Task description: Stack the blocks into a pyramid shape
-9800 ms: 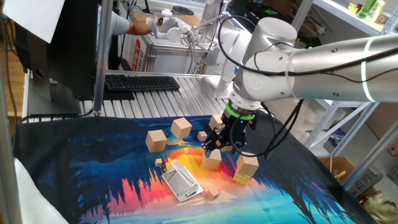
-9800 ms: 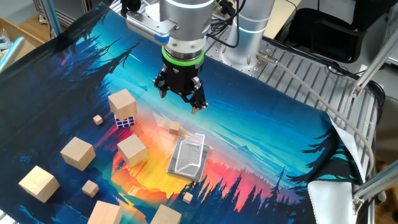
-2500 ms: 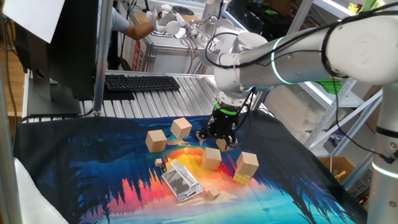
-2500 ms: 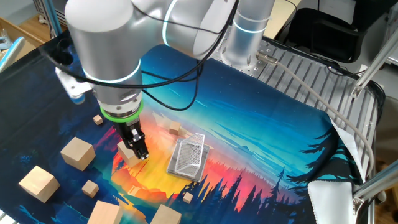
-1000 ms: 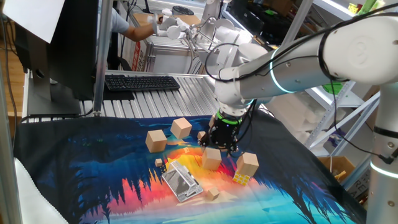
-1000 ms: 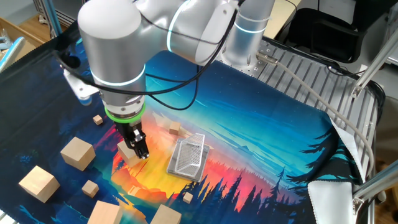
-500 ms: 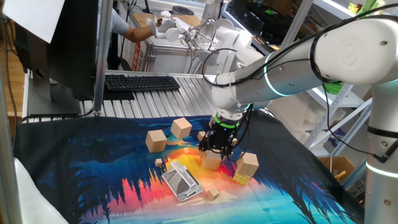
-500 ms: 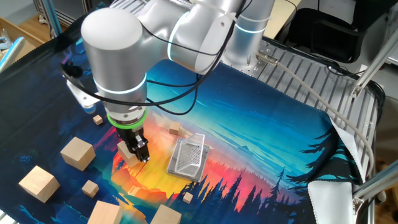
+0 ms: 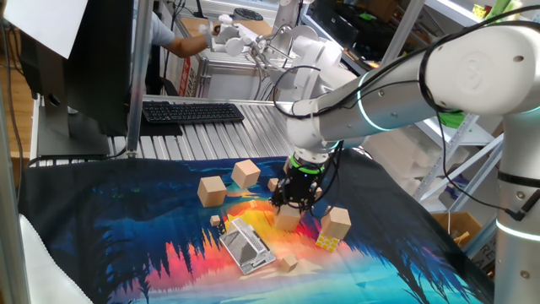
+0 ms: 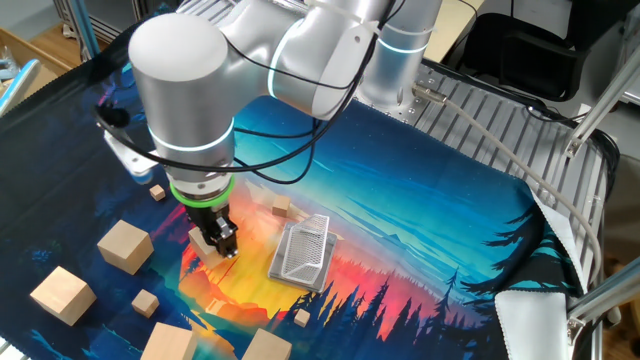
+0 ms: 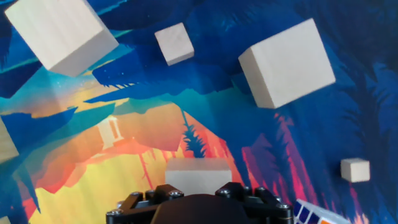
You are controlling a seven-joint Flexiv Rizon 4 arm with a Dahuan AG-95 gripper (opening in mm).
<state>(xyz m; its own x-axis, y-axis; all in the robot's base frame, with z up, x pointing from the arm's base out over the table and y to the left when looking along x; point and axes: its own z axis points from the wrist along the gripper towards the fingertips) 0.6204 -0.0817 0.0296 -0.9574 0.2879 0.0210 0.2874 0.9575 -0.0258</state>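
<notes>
My end effector points down over one block in the middle of the mat on the bench. In the other fixed view, a metal grater lies just right of that block. A second block sits to its left, and a third lies farther left and nearer the front. A tiny cube sits behind the grater. A keyboard lies behind the mat in one fixed view.

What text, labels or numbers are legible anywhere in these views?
None can be read.
Red-and-white box behind the table: printed markings, too small and blurred.
Keyboard: key legends too small.
Wooden blocks, printed cloth and gripper: no text visible.
</notes>
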